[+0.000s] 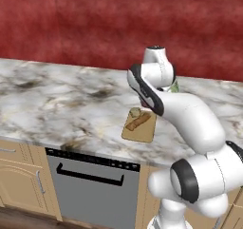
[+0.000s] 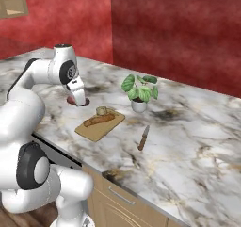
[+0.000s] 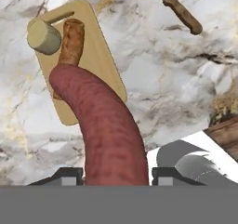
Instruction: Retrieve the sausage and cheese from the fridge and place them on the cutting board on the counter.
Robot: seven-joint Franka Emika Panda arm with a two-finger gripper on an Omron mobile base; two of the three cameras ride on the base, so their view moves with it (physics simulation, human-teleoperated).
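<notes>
My gripper (image 3: 116, 174) is shut on the sausage (image 3: 104, 130), a thick curved reddish piece that sticks out from between the two fingertips (image 3: 69, 174). In the right base view the gripper (image 2: 78, 100) hangs just above the counter (image 2: 188, 141), a little left of the cutting board (image 2: 96, 129), with the sausage's red end (image 2: 71, 100) showing beside it. The cutting board (image 3: 100, 56) is a small tan rectangle. On it lie the cheese (image 3: 43, 37), a pale round chunk, and a brown elongated piece (image 3: 72, 39) beside it. The fridge is out of view.
A knife (image 2: 143, 137) with a brown handle lies on the marble right of the board. A potted plant (image 2: 139, 92) stands behind the board. A grey dishwasher front (image 1: 92, 185) sits under the counter edge, between light wood cabinets. A red wall backs the counter.
</notes>
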